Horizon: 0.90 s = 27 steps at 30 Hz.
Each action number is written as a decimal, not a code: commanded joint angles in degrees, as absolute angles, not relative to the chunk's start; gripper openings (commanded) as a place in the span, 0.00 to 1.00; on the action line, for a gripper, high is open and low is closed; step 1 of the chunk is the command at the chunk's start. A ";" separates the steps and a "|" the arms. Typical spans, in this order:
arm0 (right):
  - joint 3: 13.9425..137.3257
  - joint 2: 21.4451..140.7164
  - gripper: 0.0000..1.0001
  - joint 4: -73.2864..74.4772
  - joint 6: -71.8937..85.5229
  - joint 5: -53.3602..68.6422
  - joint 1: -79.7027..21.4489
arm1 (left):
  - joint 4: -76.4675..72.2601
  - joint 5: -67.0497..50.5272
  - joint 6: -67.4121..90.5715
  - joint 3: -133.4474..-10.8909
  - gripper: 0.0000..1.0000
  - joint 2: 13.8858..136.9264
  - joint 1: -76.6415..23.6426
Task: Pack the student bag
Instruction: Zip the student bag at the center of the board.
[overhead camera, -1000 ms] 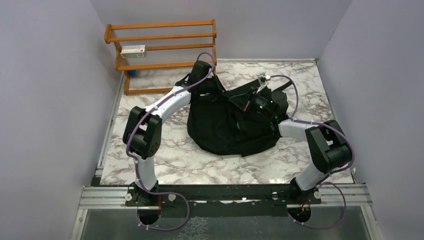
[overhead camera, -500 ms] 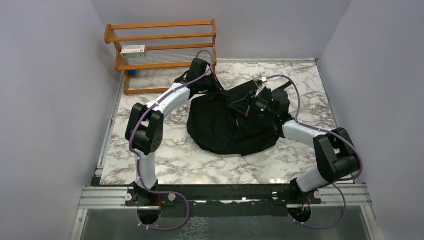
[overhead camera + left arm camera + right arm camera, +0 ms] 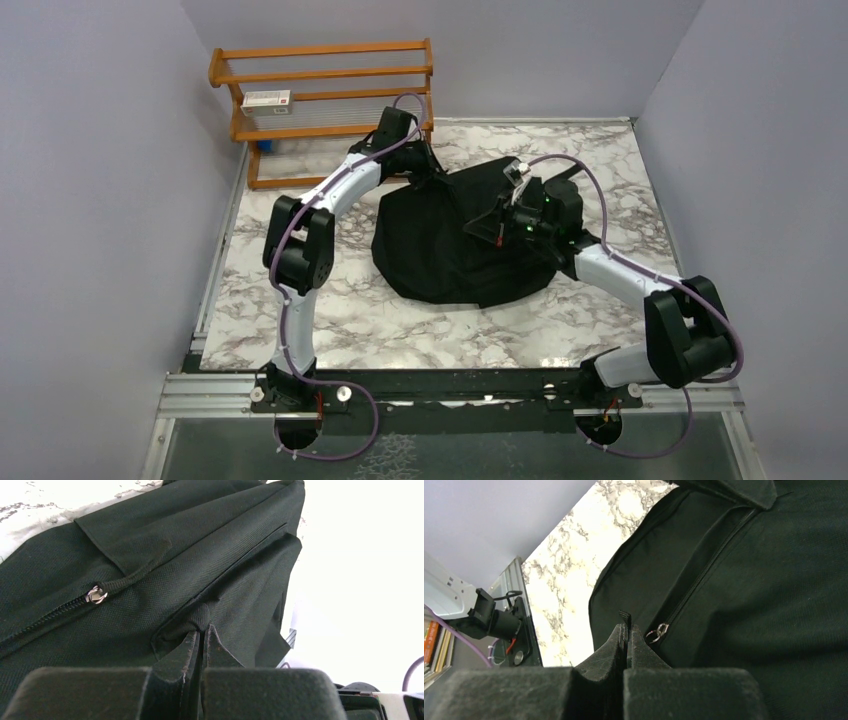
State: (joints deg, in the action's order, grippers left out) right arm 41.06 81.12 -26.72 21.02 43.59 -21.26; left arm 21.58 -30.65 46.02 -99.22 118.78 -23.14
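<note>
On the marble table [image 3: 340, 320], the black backpack [image 3: 440, 250] lies slumped around the middle, nearer the far edge. The right end effector [image 3: 626, 629] pinches a small black tab [image 3: 624, 616] beside the zipper [image 3: 704, 575]; farther back, the left end effector [image 3: 201, 630] pinches a fold of backpack fabric.

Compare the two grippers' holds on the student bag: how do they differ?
The left gripper pinches a fabric fold of the student bag; the right gripper pinches a thin black tab. A zipper ring lies well away from the left gripper; a second ring hangs right beside the right gripper. Both are shut on the same bag.
</note>
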 commanded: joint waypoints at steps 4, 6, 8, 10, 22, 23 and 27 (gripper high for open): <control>39.85 76.00 0.01 -11.60 15.41 47.82 -21.53 | 21.33 -26.26 38.25 -105.91 0.00 122.77 -19.80; 39.45 75.20 0.01 -8.67 15.00 46.72 -21.53 | 21.59 -25.83 37.26 -106.95 0.00 123.45 -19.48; 39.14 74.56 0.01 -6.10 14.66 46.08 -21.53 | 22.21 -25.51 36.21 -108.09 0.00 124.24 -19.30; 38.95 74.25 0.01 -3.42 13.96 46.30 -21.53 | 22.85 -25.40 35.38 -109.01 0.00 125.02 -19.10; 36.96 71.37 0.01 9.31 12.36 43.17 -21.53 | 25.70 -23.37 31.64 -113.83 0.00 128.37 -17.86; 36.76 71.25 0.01 9.91 12.43 42.78 -21.53 | 26.03 -23.23 31.38 -114.36 0.00 128.74 -17.77; 35.39 71.69 0.01 10.94 12.81 40.76 -21.53 | 26.86 -23.00 30.64 -115.79 0.00 129.67 -17.58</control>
